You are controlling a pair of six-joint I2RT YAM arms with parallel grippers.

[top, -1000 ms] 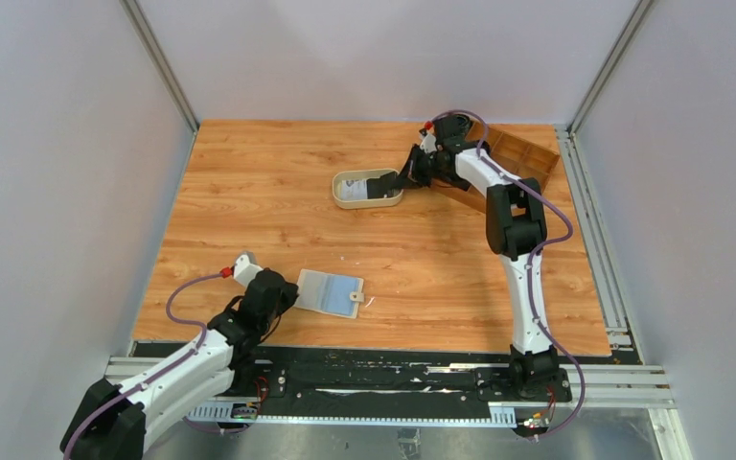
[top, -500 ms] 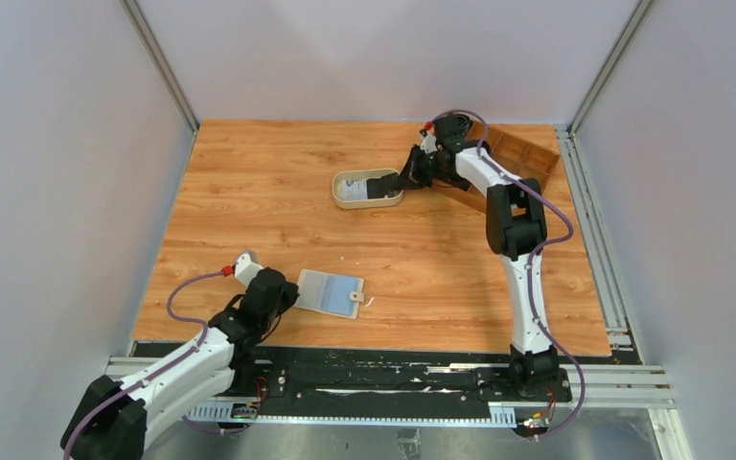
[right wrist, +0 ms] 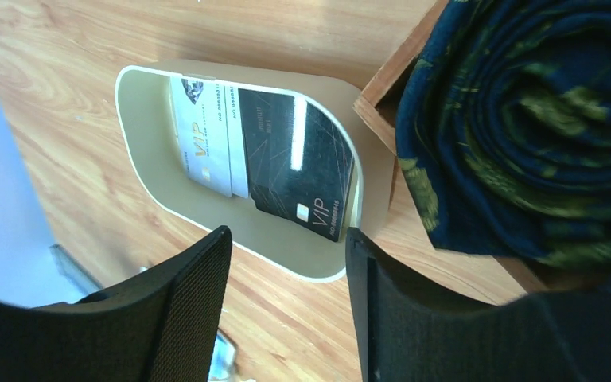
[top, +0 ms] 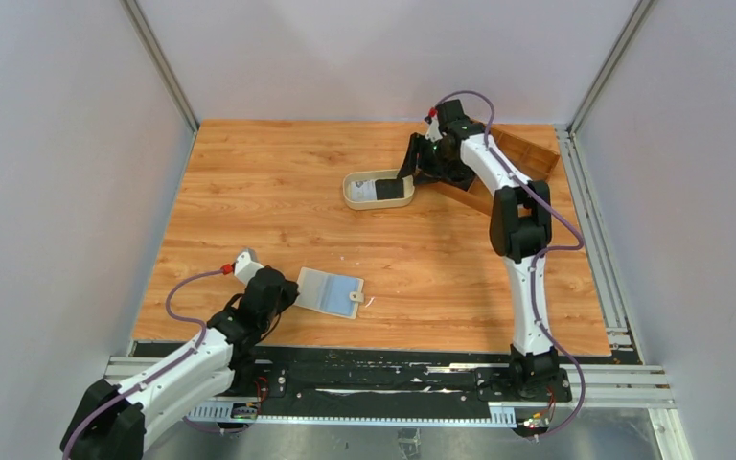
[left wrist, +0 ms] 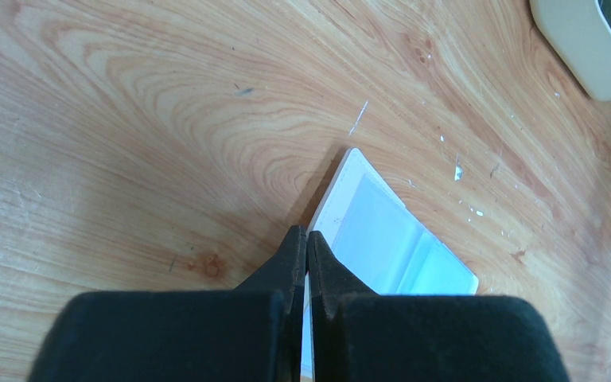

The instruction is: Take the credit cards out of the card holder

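The card holder [top: 331, 291] lies open on the table near the front left, pale grey-blue side up, its snap tab to the right. My left gripper [top: 293, 290] is shut on its left edge; in the left wrist view the closed fingertips [left wrist: 306, 240] pinch the card holder [left wrist: 390, 239]. Several credit cards lie in the oval beige tray [top: 348, 190]: overlapping white cards [right wrist: 203, 139] and overlapping black cards. My right gripper [right wrist: 286, 247] hangs open just above the tray's right end [top: 408, 171], holding nothing.
A wooden box [top: 527, 153] stands at the back right, touching the tray's end. It holds a rolled dark blue patterned cloth [right wrist: 525, 119]. A corner of the tray [left wrist: 589, 48] shows in the left wrist view.
My right gripper has opened and drawn back up and to the right from the tray, leaving a black card inside. The tray has shifted slightly right. The left arm has not moved.
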